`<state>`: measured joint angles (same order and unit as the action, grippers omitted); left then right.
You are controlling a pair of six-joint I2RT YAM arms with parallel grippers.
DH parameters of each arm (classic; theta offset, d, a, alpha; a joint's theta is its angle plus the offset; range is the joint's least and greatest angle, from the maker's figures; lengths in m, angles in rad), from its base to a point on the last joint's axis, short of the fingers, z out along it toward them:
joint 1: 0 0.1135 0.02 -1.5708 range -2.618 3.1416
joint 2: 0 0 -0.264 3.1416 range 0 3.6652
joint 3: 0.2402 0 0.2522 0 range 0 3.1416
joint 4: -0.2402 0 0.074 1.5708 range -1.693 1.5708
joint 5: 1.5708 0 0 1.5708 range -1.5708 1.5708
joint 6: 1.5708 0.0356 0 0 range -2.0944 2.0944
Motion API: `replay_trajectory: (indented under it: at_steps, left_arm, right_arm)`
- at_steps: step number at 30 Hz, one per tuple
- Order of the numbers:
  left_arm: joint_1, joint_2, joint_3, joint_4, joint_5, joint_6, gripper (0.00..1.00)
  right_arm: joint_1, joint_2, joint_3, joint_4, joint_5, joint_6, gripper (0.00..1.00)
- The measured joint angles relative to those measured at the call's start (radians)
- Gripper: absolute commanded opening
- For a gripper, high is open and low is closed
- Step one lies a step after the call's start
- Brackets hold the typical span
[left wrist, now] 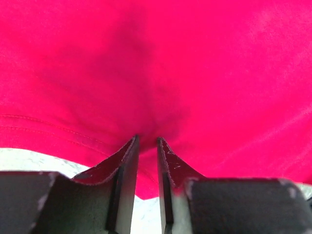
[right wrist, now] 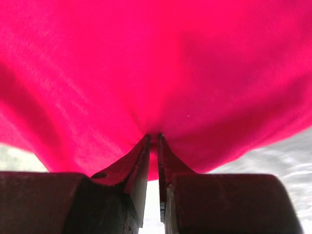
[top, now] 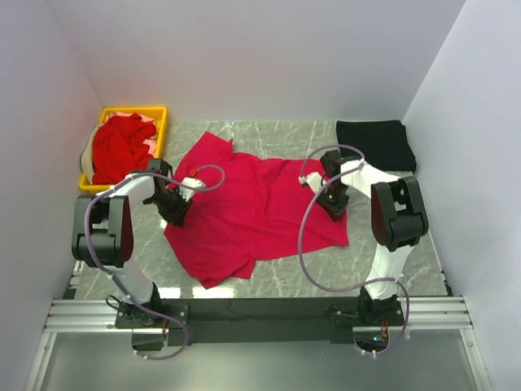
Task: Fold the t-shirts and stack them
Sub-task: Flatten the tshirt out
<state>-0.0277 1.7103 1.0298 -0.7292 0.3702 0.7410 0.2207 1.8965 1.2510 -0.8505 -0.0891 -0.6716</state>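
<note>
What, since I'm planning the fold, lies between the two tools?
The red t-shirt, spread from the left tool to the right tool; the top view shows it.

We see the red t-shirt (top: 260, 204) as soft, matt knit cloth with a stitched hem; at two o'clock the black t-shirt (top: 376, 144) is matt cloth too. The table (top: 273, 281) looks like polished grey marble. At ten o'clock the basket (top: 134, 109) is smooth yellow plastic. The left gripper (left wrist: 146, 141) has dull, scuffed black fingers
</note>
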Motion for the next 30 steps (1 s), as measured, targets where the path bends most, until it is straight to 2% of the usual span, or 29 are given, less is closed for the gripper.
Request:
replay_trajectory:
  at_steps: [3,6,9,10,12,15,16,19,24,26,30]
  left_arm:
    - [0.002,-0.034,-0.034,-0.044,-0.011,0.054,0.27]
    - [0.002,-0.088,-0.076,-0.168,-0.009,0.145,0.27]
    - [0.002,-0.154,-0.086,-0.315,0.004,0.235,0.28]
    - [0.002,-0.171,-0.079,-0.362,0.014,0.259,0.29]
    - [0.004,-0.186,-0.036,-0.451,0.045,0.298,0.30]
    - [0.013,-0.153,0.117,-0.514,0.119,0.287,0.34]
    - [0.015,-0.137,0.169,-0.502,0.139,0.267,0.39]
    - [0.022,-0.076,0.333,-0.348,0.200,0.134,0.43]
    - [0.023,0.048,0.486,-0.077,0.226,-0.122,0.44]
    - [0.021,0.128,0.546,0.018,0.219,-0.204,0.44]
    - [0.018,0.270,0.609,0.180,0.183,-0.341,0.46]
  right_arm:
    - [0.019,-0.055,-0.083,-0.032,0.007,-0.015,0.18]
    - [0.043,-0.111,-0.171,-0.105,-0.012,-0.055,0.20]
    - [0.054,-0.153,-0.212,-0.220,-0.067,-0.097,0.29]
    - [0.052,-0.167,-0.201,-0.257,-0.085,-0.108,0.32]
    - [0.029,-0.189,-0.138,-0.303,-0.120,-0.115,0.33]
    - [-0.046,-0.180,0.080,-0.312,-0.150,-0.093,0.33]
    - [-0.069,-0.172,0.147,-0.302,-0.153,-0.080,0.32]
    - [-0.146,-0.115,0.333,-0.212,-0.132,-0.021,0.30]
    - [-0.193,0.042,0.457,-0.114,-0.046,0.074,0.31]
    - [-0.190,0.119,0.482,-0.093,-0.023,0.105,0.34]
    - [-0.185,0.214,0.484,-0.041,0.013,0.151,0.51]
